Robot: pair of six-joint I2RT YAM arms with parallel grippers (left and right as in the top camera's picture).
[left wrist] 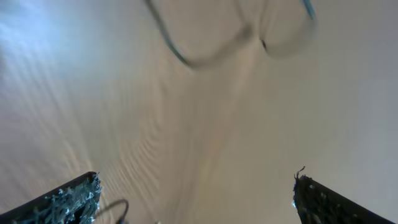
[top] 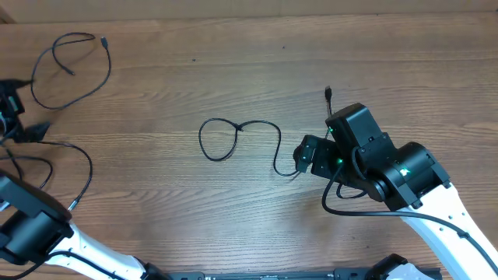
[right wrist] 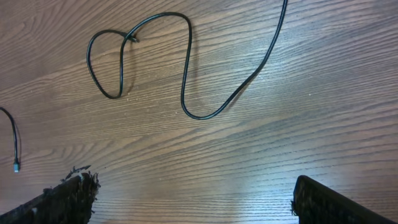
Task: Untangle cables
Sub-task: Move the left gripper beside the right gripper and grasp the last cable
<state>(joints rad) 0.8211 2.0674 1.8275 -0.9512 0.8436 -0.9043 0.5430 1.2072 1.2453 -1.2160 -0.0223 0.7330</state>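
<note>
Hovering well above the table (top: 389,54), the right tool (right wrist: 193,186) has its fingers spread wide with nothing between them. The looped cable (top: 239,127) lies ahead of it. One U-shaped bend (right wrist: 202,117) sits closest, straight in front of the tool, and the closed loop, where the cord crosses itself (right wrist: 130,37), is further ahead and off to its left. The left tool (left wrist: 196,186) is also spread and empty. Its wrist view is smeared, showing only a second cable (top: 109,68) as a blurred curve (left wrist: 186,62) ahead of it. How close that cord lies to the tool cannot be told.

Both cords appear well apart from each other, so what remains is probably the self-crossing loop.

The main risk is tightening it. Pinching the near bend and pulling away would likely draw the crossing shut into a knot rather than open it. A grip on the loop itself, or beside the crossing, looks safer.

The cord is thin and lies flat on the wood, so the fingers may close above it and miss, or scrape the table if they descend too far. A light, springy cord can also slip out mid-drag or flop back over itself.
</note>
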